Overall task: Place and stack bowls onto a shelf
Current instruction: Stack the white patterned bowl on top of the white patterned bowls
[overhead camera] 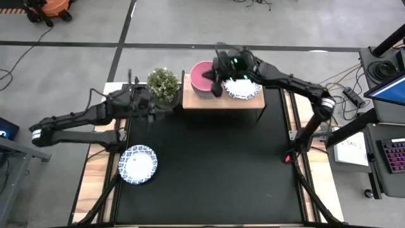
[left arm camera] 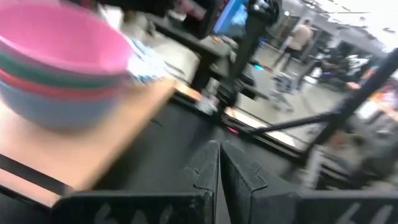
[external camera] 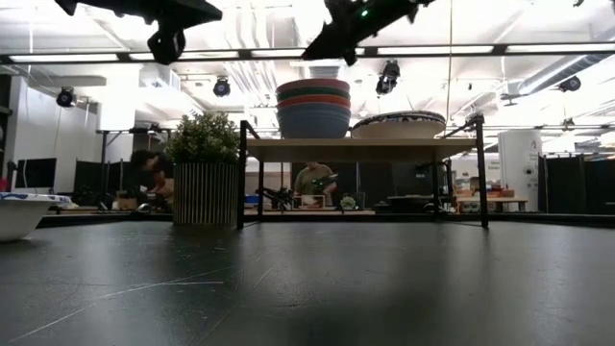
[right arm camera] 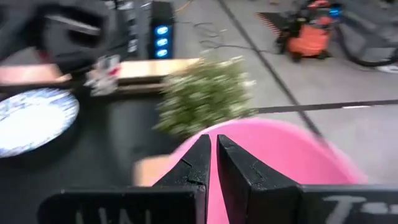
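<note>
A stack of solid bowls, pink [overhead camera: 202, 77] on top, then green, red and blue [external camera: 313, 108], stands on the left part of the light-wood shelf [overhead camera: 221, 103]. White blue-rimmed bowls [overhead camera: 244, 89] sit beside it on the shelf [external camera: 399, 124]. Another white blue-rimmed bowl [overhead camera: 137, 164] rests on the black tabletop at the near left. My right gripper [overhead camera: 218, 83] is shut and empty above the shelf, between the stack and the white bowls [right arm camera: 211, 163]. My left gripper [overhead camera: 149, 106] is shut and empty, raised beside the plant [left arm camera: 219, 169].
A small potted plant [overhead camera: 163, 84] stands just left of the shelf. The shelf stands on thin dark legs [external camera: 241, 173] at the table's far edge. People [external camera: 312, 181] are in the room behind. Wooden borders [overhead camera: 95, 183] flank the black tabletop.
</note>
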